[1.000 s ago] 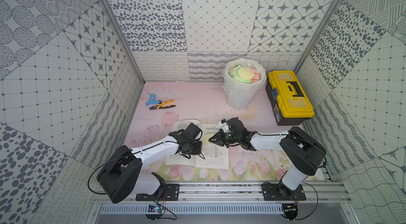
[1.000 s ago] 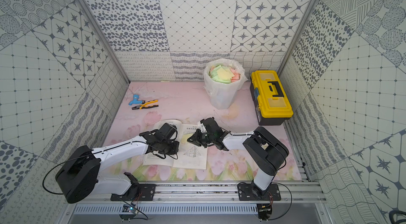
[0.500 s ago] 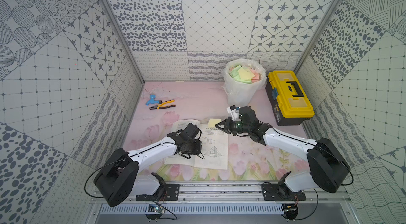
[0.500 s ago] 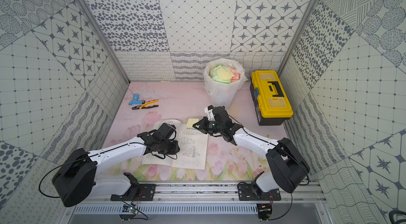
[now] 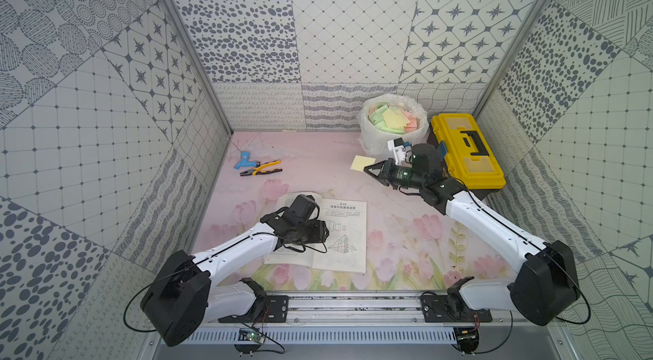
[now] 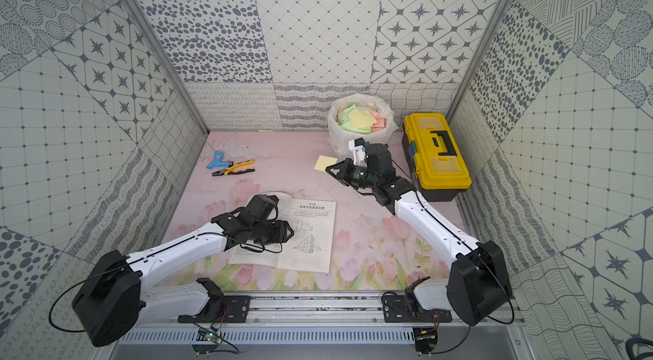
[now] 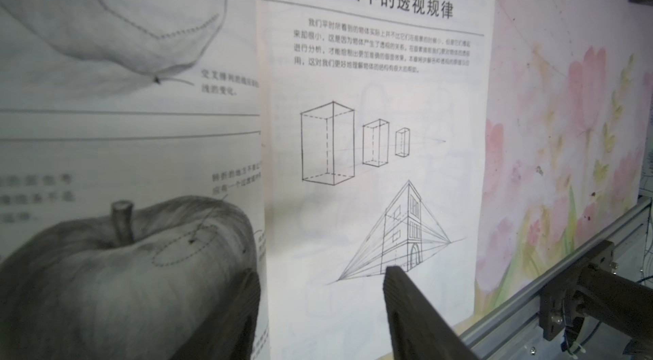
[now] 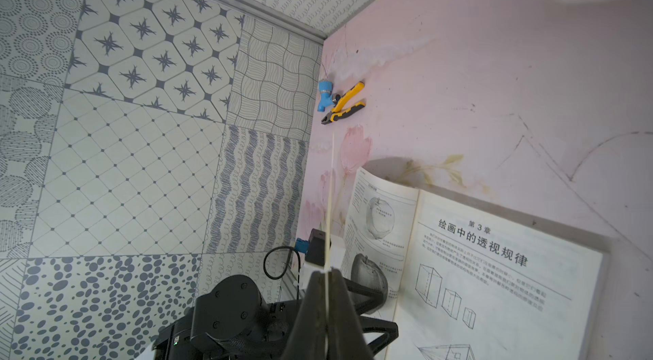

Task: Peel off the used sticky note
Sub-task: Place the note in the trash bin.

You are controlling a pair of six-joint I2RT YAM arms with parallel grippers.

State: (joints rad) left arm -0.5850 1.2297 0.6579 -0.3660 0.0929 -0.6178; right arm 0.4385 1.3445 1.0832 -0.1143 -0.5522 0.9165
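Observation:
The yellow sticky note hangs in the air off the open book, pinched at one edge by my right gripper, which is shut on it. In the right wrist view the sticky note shows edge-on as a thin pale line running out from the right gripper. My left gripper lies low over the book's left page. Its jaws are open across the book's fold with nothing between them, seen at the left gripper.
A clear bag filled with several coloured notes stands at the back, just behind the right gripper. A yellow toolbox sits to its right. Pliers and a blue fitting lie at the back left. The arms' rail runs along the front.
The right gripper has lifted the sticky note off the book and carried it back and right, up to the bag. The left gripper has gone from shut to open over the book.

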